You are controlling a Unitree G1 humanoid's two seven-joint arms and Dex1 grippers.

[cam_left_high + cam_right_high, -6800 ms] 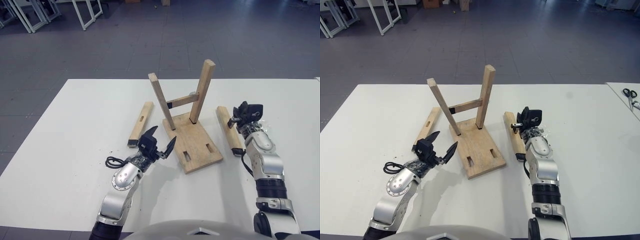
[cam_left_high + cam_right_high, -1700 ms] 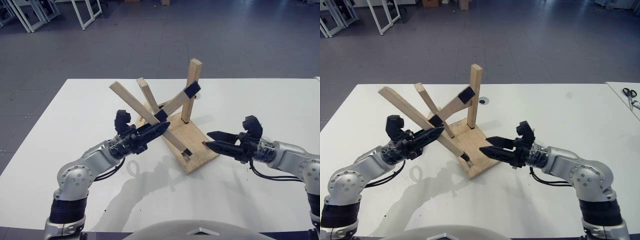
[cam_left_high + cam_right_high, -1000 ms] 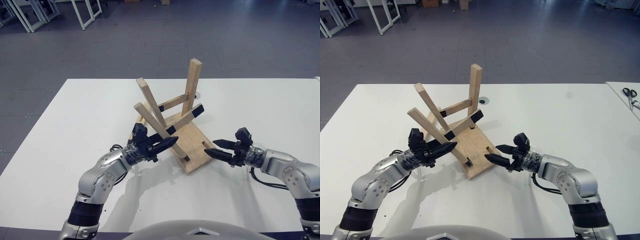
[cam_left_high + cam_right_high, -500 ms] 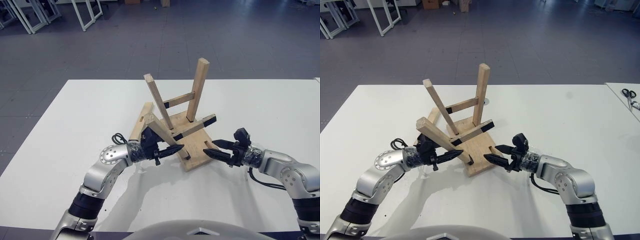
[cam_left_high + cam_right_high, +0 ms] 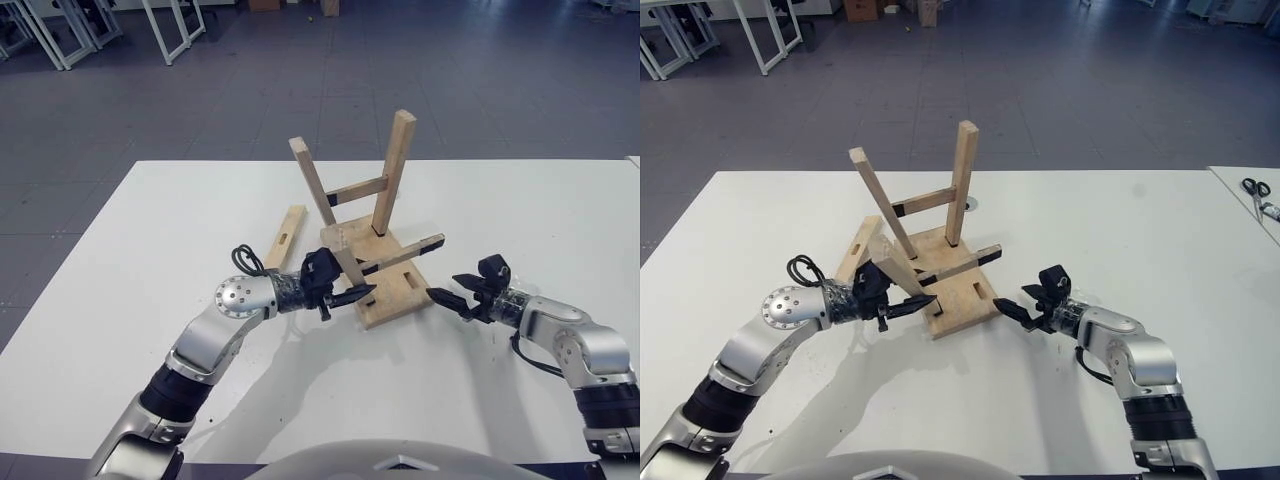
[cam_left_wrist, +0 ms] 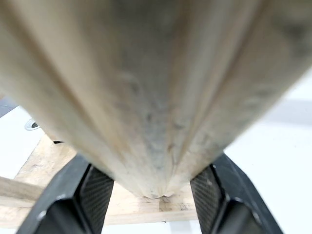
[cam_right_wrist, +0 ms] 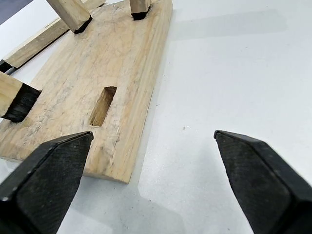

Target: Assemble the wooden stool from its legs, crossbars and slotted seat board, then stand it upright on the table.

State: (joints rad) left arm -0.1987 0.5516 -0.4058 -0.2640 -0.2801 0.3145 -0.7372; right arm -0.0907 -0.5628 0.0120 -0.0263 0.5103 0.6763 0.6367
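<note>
two legs [image 5: 390,170] stand in the far slots of the seat board [image 5: 398,290], which lies on the white table [image 5: 150,220], and a crossbar [image 5: 357,190] joins them. in the head view the left gripper [image 5: 352,295] is closed around a third leg [image 5: 343,255] and holds it tilted over the near left part of the board. a second crossbar [image 5: 405,252] sticks out from this leg toward the right. a loose leg [image 5: 286,236] lies on the table near the board, on its left side. the right gripper [image 5: 447,296] hovers close to the board's near right corner, opened wide and holding nothing

in the left wrist view the pale, smooth wood of the third leg sits between two black ribbed fingers [image 6: 92,195], so the grasp looks firm

in the right wrist view the board shows coarse grain and softly rounded edges, with one empty slot [image 7: 103,105] cut as a clean rectangle. the bar ends are black

i judge the step in hand is to seat the third leg in a near slot. to do it well, bring the foot square above the slot, turn the leg more upright, then push straight down. wood in wood is probably a tight fit, so the right gripper may need to press on the board, so that it does not slide on the smooth table
</note>
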